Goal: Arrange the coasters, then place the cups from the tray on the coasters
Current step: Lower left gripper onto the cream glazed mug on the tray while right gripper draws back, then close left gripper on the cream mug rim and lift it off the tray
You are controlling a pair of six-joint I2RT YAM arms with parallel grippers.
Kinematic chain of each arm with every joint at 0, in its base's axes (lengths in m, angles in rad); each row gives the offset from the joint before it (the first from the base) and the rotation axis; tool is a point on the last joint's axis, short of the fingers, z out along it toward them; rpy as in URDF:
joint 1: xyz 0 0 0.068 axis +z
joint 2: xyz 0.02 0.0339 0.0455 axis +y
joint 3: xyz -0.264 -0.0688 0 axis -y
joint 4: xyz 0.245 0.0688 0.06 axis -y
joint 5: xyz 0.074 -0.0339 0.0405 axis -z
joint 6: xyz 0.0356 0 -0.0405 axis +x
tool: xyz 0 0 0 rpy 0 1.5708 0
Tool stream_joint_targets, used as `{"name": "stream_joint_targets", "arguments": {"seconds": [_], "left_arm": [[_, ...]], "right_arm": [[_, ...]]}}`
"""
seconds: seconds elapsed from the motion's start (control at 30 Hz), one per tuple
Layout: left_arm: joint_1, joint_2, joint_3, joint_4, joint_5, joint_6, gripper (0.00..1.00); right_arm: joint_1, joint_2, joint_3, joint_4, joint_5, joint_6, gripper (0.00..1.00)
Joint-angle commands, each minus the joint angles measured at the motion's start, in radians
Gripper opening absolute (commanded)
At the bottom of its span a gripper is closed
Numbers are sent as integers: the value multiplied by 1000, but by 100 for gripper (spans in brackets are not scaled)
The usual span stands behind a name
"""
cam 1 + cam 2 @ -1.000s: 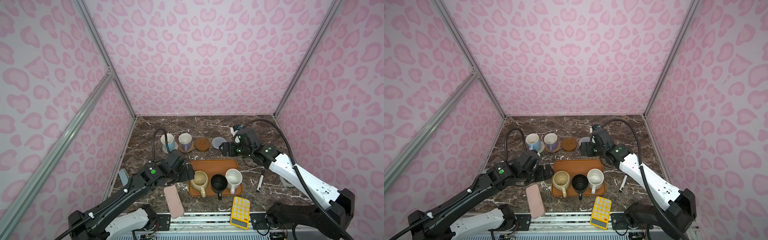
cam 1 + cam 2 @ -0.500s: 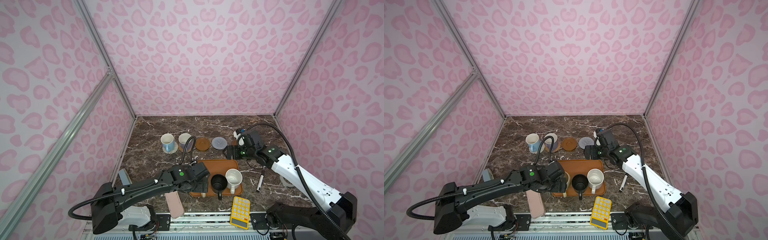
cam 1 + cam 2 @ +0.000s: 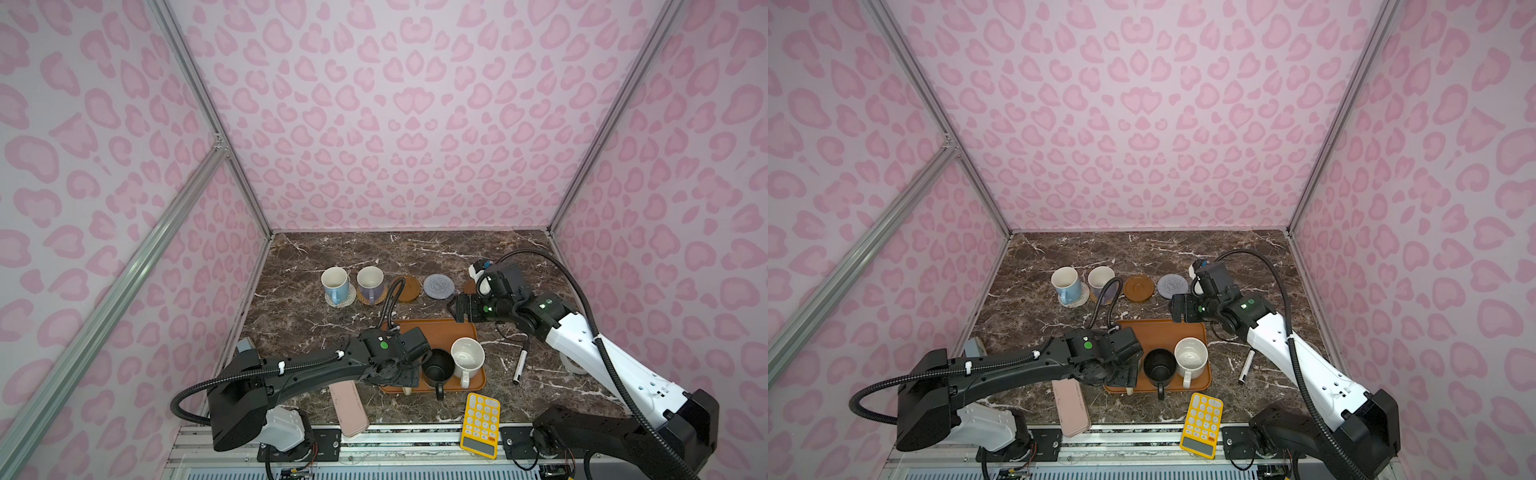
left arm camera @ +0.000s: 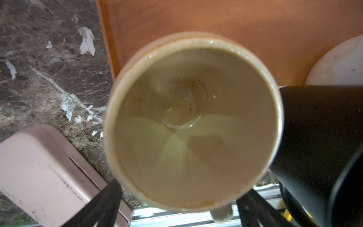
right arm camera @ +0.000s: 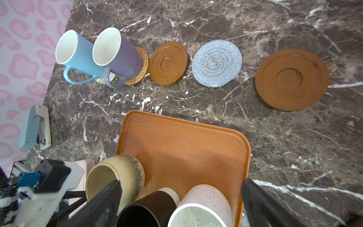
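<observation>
No readable text anywhere; the yellow calculator's (image 3: 481,424) keys are too small.

Soft, even light fills both top views, with faint shadows beside the tray (image 3: 436,332). In the left wrist view the cream-yellow cup (image 4: 192,121) on the tray is blurred, small glints on its rim; the right wrist view is sharp beyond the tray.
</observation>
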Motion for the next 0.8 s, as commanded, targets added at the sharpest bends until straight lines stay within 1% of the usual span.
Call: {"name": "stream_joint_targets", "arguments": {"seconds": [0.0,0.13,0.33,0.4,0.43,0.63,0.7,0.77], "left_arm": [[-1,12,8,-21,-20,-12,83],[-1,16,1,-9,-13,-16,71],[-3,14,0,-8,-16,-22,58],[-3,17,0,-8,-22,-22,49],[-2,20,2,-10,-26,-22,47],[-3,41,13,-8,-39,-12,39],[-2,47,10,1,-38,-7,31],[-3,53,7,9,-33,-2,29]], "right_arm": [[6,-6,-10,13,-12,-10,97],[6,-7,-22,17,-11,-16,97],[6,1,-25,30,-22,-20,97],[7,2,-24,35,-24,-22,96],[6,4,-23,37,-25,-21,96],[7,0,-26,45,-33,-15,96],[7,-9,-33,50,-32,-12,95],[8,-20,-46,58,-30,-8,95]]}}
